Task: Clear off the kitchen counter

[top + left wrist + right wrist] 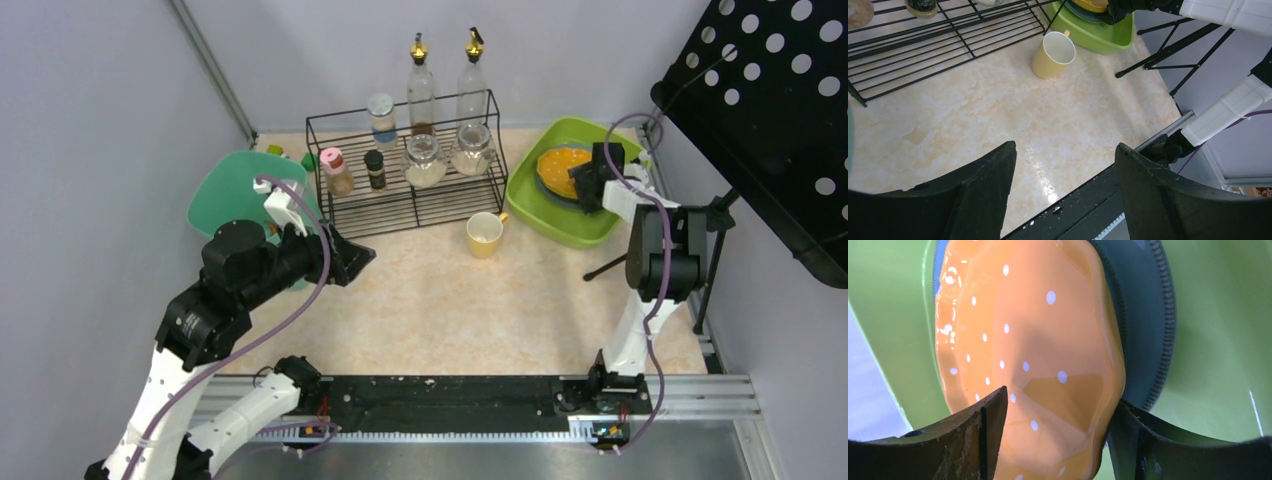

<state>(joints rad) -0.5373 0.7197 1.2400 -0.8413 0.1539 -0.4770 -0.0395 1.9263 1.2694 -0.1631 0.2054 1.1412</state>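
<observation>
The kitchen counter is a beige marbled top. A yellow mug stands upright on it in front of the wire rack; the left wrist view also shows the mug. My left gripper hovers open over the counter's left half with nothing between its fingers. My right gripper is down inside the lime-green tub. It is open, its jaws astride the near rim of an orange plate that lies on a dark plate.
A black wire rack at the back holds jars, spice bottles and two oil bottles. A teal tub stands at the left wall. A black perforated panel on a tripod stand crowds the right edge.
</observation>
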